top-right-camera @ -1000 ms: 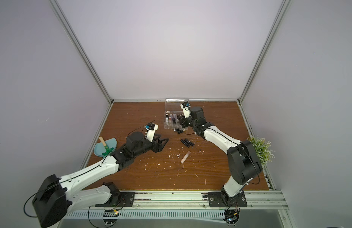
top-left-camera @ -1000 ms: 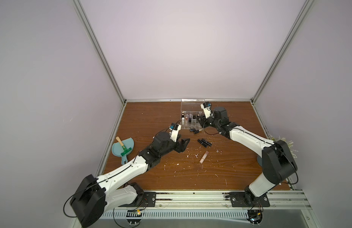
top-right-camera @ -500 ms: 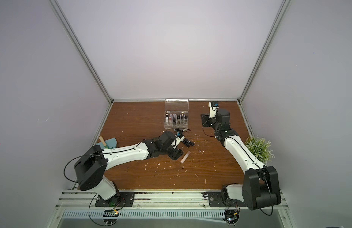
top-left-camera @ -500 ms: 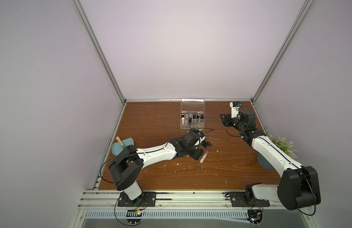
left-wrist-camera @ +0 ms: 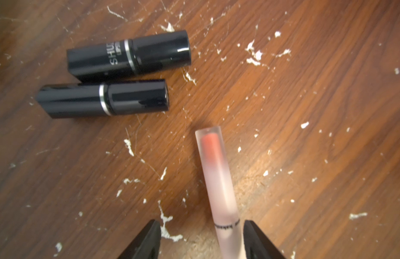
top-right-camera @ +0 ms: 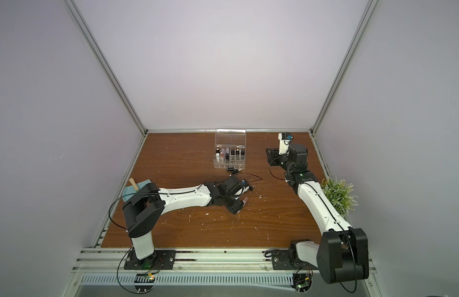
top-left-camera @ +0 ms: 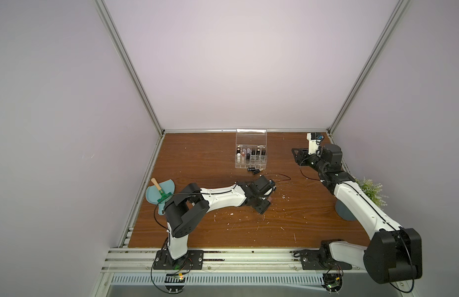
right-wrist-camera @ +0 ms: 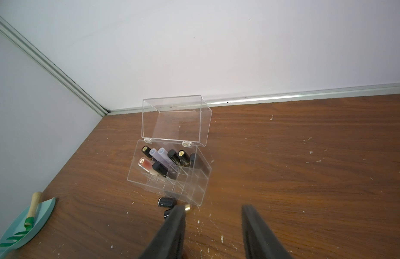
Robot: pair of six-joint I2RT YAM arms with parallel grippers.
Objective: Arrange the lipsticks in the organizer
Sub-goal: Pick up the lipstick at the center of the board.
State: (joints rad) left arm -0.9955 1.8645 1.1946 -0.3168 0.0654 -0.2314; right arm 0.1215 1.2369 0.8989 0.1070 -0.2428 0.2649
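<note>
A frosted beige-pink lipstick (left-wrist-camera: 219,186) lies on the table between the fingers of my open left gripper (left-wrist-camera: 201,223), closer to one finger (left-wrist-camera: 257,237). Two black silver-banded lipsticks (left-wrist-camera: 129,53) (left-wrist-camera: 102,98) lie side by side beyond it. In both top views the left gripper (top-left-camera: 267,203) sits low over the pink tube (top-right-camera: 245,199) mid-table. The clear organizer (top-left-camera: 250,164) (right-wrist-camera: 194,197) stands at the back with its lid up and several tubes upright in its rear compartments. Two more lipsticks (top-left-camera: 254,170) (right-wrist-camera: 166,201) lie just in front of it. My right gripper (top-left-camera: 296,156) (right-wrist-camera: 213,224) hangs open and empty, to the organizer's right.
A light-blue dustpan (top-left-camera: 169,186) (right-wrist-camera: 44,210) holding a wooden-handled green tool (top-left-camera: 158,189) lies at the table's left edge. A small potted plant (top-right-camera: 337,192) stands at the right edge beside the right arm. White specks litter the wood, and a thin black cable (top-left-camera: 282,176) trails near the left wrist.
The left gripper moved right across the table and came down over the pink tube. The right gripper drew back from the organizer toward the back right.
</note>
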